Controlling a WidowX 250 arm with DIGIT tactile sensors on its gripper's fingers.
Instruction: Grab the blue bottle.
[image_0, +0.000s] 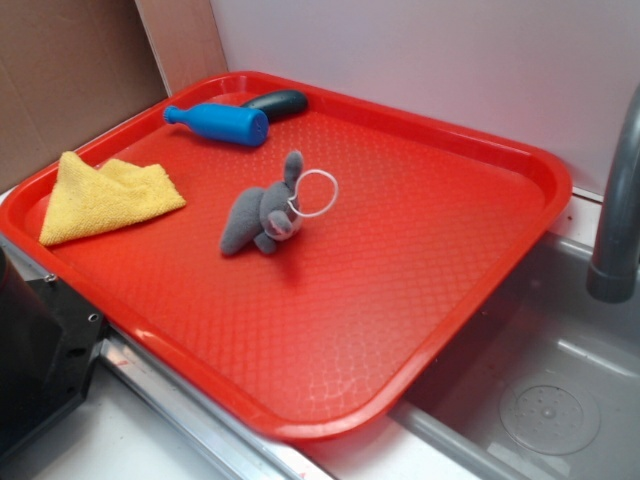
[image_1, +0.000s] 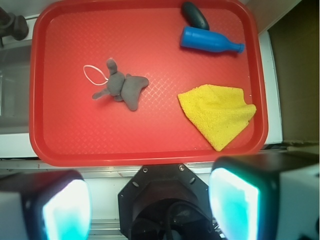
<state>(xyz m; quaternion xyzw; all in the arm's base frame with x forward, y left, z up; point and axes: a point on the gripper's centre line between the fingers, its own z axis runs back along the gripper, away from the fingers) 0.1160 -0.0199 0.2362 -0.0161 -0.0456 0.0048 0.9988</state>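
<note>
Item 1, your gripper (image_1: 150, 207): seen only from the wrist view, at the bottom edge. Two fingers (image_1: 65, 207), pale with teal-lit inner faces, spread wide apart. Nothing between them, nothing touching them. They sit above the near rim of the tray, over the dark robot base (image_1: 160, 200).

Item 2, red tray (image_1: 150, 145): textured surface, raised rim, resting partly over a grey sink (image_0: 560, 400). All objects below lie on it.

Item 3, yellow cloth (image_1: 217, 112): folded loosely, nearest your fingers, on the tray's side below the bottle in the wrist view.

Item 4, grey plush toy (image_1: 125, 87): lying flat near the tray's middle, with a white loop (image_1: 95, 74) attached at its head end.

Item 5, blue bottle (image_1: 210, 41): your target. Lying on its side at the far end of the tray, neck pointing toward the tray's rim, well apart from your fingers.

Item 6, dark oblong object (image_1: 195, 15): lying just beside the bottle's base, against the far rim; contact between the two cannot be told.

Item 7, grey faucet (image_0: 615, 200): standing at the sink, off the tray.
</note>
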